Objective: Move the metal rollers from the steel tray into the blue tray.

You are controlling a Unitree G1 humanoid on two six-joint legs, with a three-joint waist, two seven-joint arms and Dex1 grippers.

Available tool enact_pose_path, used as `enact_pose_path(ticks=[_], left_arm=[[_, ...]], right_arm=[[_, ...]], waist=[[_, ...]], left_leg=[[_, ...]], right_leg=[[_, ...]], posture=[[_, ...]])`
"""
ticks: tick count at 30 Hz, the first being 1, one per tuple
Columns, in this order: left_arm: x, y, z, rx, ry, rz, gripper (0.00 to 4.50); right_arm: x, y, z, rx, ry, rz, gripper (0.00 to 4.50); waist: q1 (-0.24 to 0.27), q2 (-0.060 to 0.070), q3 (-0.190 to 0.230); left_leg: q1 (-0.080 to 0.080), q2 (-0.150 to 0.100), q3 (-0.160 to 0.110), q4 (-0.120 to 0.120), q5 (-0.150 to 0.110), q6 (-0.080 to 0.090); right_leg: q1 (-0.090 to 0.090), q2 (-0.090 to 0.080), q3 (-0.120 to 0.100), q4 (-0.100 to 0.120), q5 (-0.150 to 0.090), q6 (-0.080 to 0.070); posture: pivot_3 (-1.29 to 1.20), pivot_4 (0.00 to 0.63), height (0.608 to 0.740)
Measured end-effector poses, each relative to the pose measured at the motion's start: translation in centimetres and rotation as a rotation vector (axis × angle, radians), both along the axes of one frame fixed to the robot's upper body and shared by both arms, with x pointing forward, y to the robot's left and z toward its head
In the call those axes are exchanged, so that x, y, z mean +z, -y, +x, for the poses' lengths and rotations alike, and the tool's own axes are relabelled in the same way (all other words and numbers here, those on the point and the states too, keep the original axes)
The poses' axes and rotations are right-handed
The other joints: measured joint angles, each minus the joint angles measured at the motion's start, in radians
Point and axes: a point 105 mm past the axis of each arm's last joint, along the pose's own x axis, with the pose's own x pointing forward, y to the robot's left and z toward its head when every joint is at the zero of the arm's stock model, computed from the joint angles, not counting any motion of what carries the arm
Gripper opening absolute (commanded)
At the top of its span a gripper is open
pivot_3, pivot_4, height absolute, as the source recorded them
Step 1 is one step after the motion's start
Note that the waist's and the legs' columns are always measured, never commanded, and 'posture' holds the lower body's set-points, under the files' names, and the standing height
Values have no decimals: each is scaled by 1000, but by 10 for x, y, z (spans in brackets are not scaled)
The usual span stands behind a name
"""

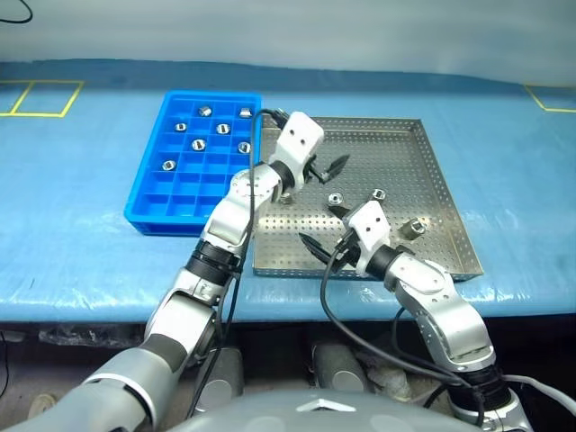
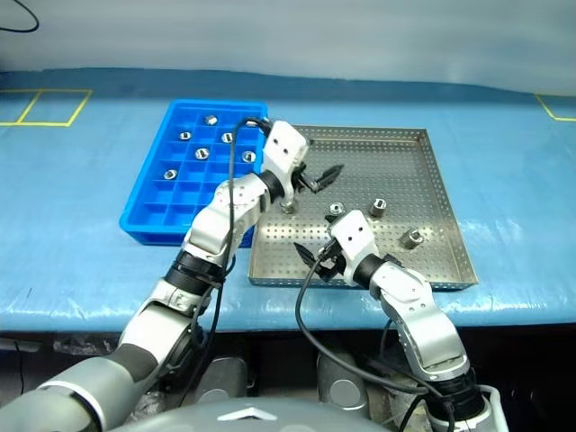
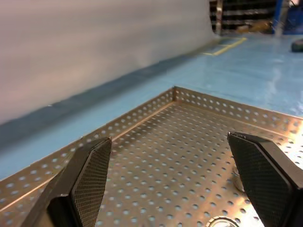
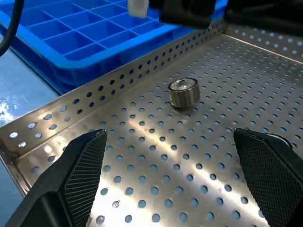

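The left end effector (image 1: 326, 171) hangs over the far left part of the steel tray (image 1: 432, 171), just beside the rim it shares with the blue tray (image 1: 148, 193). Its two black fingers (image 3: 87, 177) stand wide apart with nothing between them, and the perforated floor and the far corner of the tray show through the gap.

The right end effector (image 1: 326, 227) sits low over the near edge of the steel tray, pointing forward and to the left. Its fingers (image 4: 80, 165) are also spread wide and empty. One of the metal rollers (image 4: 183, 92) lies on the perforated floor ahead of them, near the tray's left rim, apart from both fingertips.

More rollers lie loose on the steel tray: one (image 1: 332, 197) between the two end effectors, one (image 1: 378, 194) a little to its right, and one (image 1: 414, 229) nearer the right rim.

The blue tray lies just beside the steel tray on its left, on the blue-covered bench (image 1: 72, 225). Several rollers (image 1: 199, 144) already sit in its far compartments, one to a cell; the near rows are bare.
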Motion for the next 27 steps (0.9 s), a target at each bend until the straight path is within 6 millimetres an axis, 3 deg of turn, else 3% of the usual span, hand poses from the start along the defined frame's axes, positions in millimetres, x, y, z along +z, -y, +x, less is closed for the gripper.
enact_pose_path(ticks=[9, 14, 22, 25, 27], left_arm=[[-28, -23, 20, 328, -98, 145, 4280], [-57, -37, 2, 416, -233, 144, 4280], [-63, -50, -15, 483, -314, 98, 4280], [-67, -53, -16, 508, -345, 85, 3707], [-71, -58, -16, 527, -365, 77, 3042]], right_arm=[[-4, 5, -5, -39, -13, -2, 4500], [-5, 10, -5, -65, -17, -6, 4500], [-4, 12, -4, -74, -9, -6, 4500], [-3, 12, -4, -73, -6, -6, 4500], [-3, 12, -4, -73, -5, -7, 4500]], waist=[[-16, 0, 0], [-25, 0, 0], [-34, 0, 0], [-41, 0, 0], [-42, 0, 0]], left_leg=[[-1, 0, 0, 0, 0, 0], [-2, 0, 0, -1, 0, 0], [0, 0, 0, 1, 0, 0], [1, 0, 1, 1, 0, 0], [1, 0, 1, 0, 0, 0]], right_leg=[[-1, 0, 1, -1, 2, 4], [-2, 1, 1, 0, 2, 4], [0, 0, 1, 0, 0, 1], [0, 0, 2, 0, 0, 1], [0, 1, 2, 0, 0, 1]], posture=[[-184, 150, 740], [-187, 150, 740], [-168, 150, 740], [-160, 150, 740], [-159, 150, 740]])
